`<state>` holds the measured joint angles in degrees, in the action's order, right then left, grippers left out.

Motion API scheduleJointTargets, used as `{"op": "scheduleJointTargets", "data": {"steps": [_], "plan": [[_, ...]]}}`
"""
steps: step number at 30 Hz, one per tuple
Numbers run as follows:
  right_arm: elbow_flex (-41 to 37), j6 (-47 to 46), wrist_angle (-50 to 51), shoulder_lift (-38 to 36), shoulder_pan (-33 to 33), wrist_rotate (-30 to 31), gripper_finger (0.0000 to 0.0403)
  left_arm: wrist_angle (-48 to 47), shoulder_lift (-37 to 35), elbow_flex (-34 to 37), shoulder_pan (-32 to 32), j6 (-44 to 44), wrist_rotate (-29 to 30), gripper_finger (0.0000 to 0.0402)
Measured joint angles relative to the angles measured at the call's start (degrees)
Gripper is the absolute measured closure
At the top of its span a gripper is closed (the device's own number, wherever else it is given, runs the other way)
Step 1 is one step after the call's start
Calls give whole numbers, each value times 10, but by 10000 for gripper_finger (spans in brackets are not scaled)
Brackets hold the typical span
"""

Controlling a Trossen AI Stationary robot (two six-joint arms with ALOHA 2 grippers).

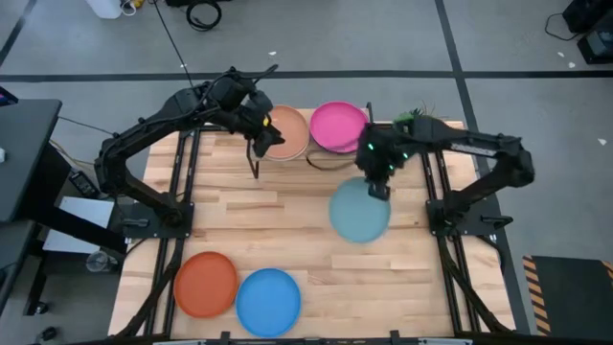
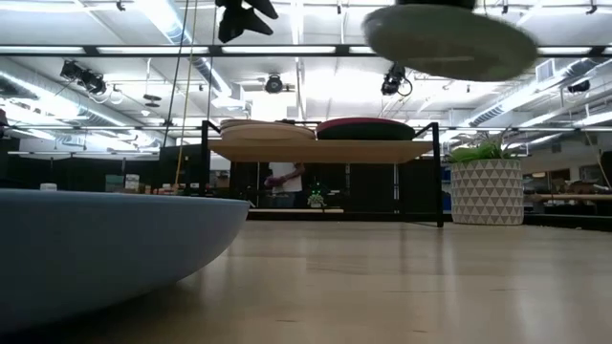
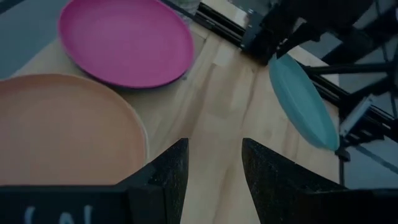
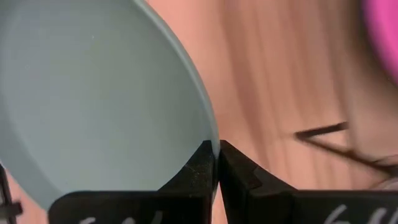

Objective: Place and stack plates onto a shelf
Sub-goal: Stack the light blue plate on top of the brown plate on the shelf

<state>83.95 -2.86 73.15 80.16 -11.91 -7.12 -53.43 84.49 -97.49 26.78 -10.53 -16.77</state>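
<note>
Tan plate (image 1: 284, 131) and pink plate (image 1: 337, 126) sit on the shelf (image 2: 325, 150) at 12 o'clock, right jaws grip the teal plate (image 1: 360, 212) aloft, left jaws open, orange plate (image 1: 205, 284) and blue plate (image 1: 269, 302) wait at 7 o'clock on the bench (image 1: 287, 225)

In the low view, the blue plate (image 2: 96, 248) is cut off by the picture's edge, and the light teal plate (image 2: 449, 40) overhead is blurred.

Plates and shelf — mid-stacking

Tan plate (image 1: 284, 131) and pink plate (image 1: 337, 126) are lying on the shelf (image 2: 320, 150); light teal plate (image 1: 360, 211) is hanging tilted — orange plate (image 1: 205, 284), blue plate (image 1: 268, 302) are resting in front.
</note>
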Motion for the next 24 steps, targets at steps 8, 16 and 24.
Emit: {"op": "scheduleJointTargets", "data": {"steps": [8,16,24], "plan": [[176,20,13,99,-71,36,384,-14,0,0,-3,-78,17,225],[281,38,5,145,-109,110,384,72,10,54,-19,-165,20,144],[283,44,3,145,-119,120,384,159,24,79,-19,-205,-1,125]]}}
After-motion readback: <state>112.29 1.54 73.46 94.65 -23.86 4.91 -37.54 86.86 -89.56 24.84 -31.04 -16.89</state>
